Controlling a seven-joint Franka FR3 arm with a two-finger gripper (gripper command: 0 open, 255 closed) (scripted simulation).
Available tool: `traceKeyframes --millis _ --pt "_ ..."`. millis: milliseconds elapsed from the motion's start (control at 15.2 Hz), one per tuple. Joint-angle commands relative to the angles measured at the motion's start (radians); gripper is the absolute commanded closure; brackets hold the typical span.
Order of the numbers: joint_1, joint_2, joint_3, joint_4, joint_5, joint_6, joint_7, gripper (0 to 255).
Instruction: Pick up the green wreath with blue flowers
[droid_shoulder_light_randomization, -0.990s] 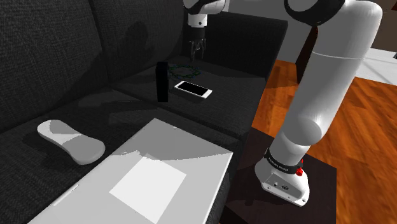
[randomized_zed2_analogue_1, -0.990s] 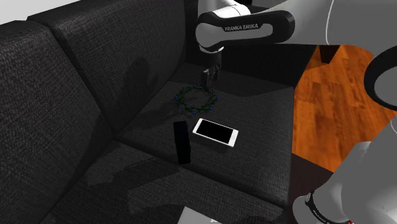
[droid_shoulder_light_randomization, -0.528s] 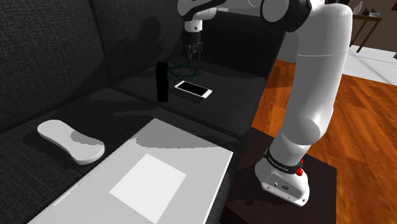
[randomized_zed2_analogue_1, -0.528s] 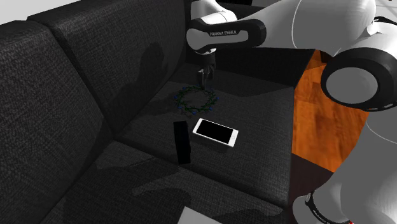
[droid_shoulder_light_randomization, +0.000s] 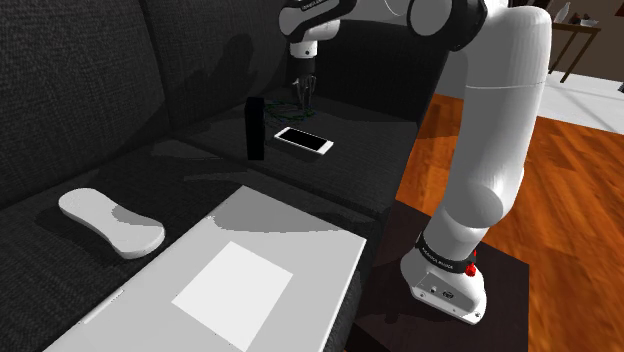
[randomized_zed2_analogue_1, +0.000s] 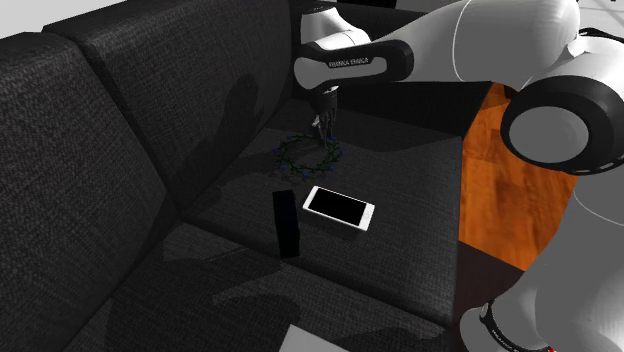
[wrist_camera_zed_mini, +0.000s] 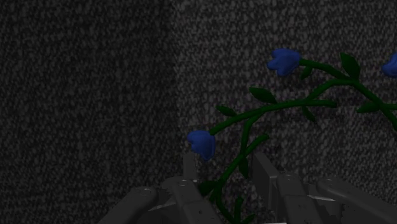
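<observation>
At the upper centre of the shoulder view, the gripper (droid_shoulder_light_randomization: 302, 92) points down at the far seat cushion. Its black fingertips merge with the dark fabric there, so contact with the cushion cannot be confirmed. Only a thin strip of the green wreath (droid_shoulder_light_randomization: 287, 106) shows in that view. The rest is hidden behind the upright black block (droid_shoulder_light_randomization: 256, 128) and the gripper itself.

In the wrist view the gripper (wrist_camera_zed_mini: 226, 167) is released, with its two fingers (wrist_camera_zed_mini: 189, 167) standing apart. A green stem of the wreath (wrist_camera_zed_mini: 280, 108) passes through the gap between them. Whether either finger touches the stem cannot be made out. One blue flower (wrist_camera_zed_mini: 202, 143) sits just beside the tip of one finger. A second blue flower (wrist_camera_zed_mini: 284, 60) lies further along the stem, and the remainder of the ring is cut off at the frame edge.

In the second exterior view the gripper (randomized_zed2_analogue_1: 322, 128) stands over the far rim of the wreath (randomized_zed2_analogue_1: 284, 157). The wreath lies flat on the black sofa (randomized_zed2_analogue_1: 100, 150), near the back corner of the seat at upper centre of the frame. A white-edged phone (randomized_zed2_analogue_1: 339, 208) lies flat just below it in the frame, apart from it. The black block (randomized_zed2_analogue_1: 287, 225) stands upright close to the phone's left. Orange wooden floor (randomized_zed2_analogue_1: 495, 150) shows at the right.
</observation>
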Motion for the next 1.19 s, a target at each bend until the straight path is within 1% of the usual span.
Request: traceKeyframes --millis 0,462,1122 --pt "0.002 0.007 0.002 -0.008 0.002 0.0 0.0 255" --pt "0.001 0.007 0.002 -0.007 0.002 0.0 -0.001 255" --pt "0.0 -0.013 0.0 0.1 -0.002 -0.127 -0.002 255"
